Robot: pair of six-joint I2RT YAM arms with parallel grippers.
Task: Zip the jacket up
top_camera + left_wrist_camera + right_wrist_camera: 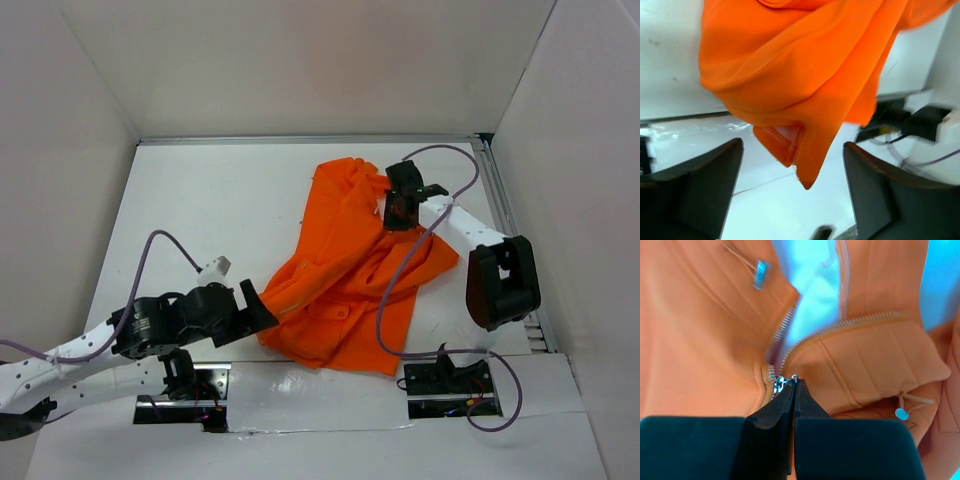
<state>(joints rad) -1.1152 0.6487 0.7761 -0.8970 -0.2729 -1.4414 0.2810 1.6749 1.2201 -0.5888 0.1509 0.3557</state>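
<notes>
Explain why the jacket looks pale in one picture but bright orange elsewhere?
Right wrist view: overexposed close-up, so the jacket washes to peach, the gap between its zipper teeth glares bluish-white, and the top blurs. Left wrist view: saturated orange, slightly soft. Top external view: even light, sharp, bright orange.

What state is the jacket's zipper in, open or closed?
Open at the top: above the slider pinched in the right gripper, the zipper teeth split apart over pale lining.

Matt orange cloth jacket (350,270), silvery metal zipper (781,329), glossy white table (200,200)
</notes>
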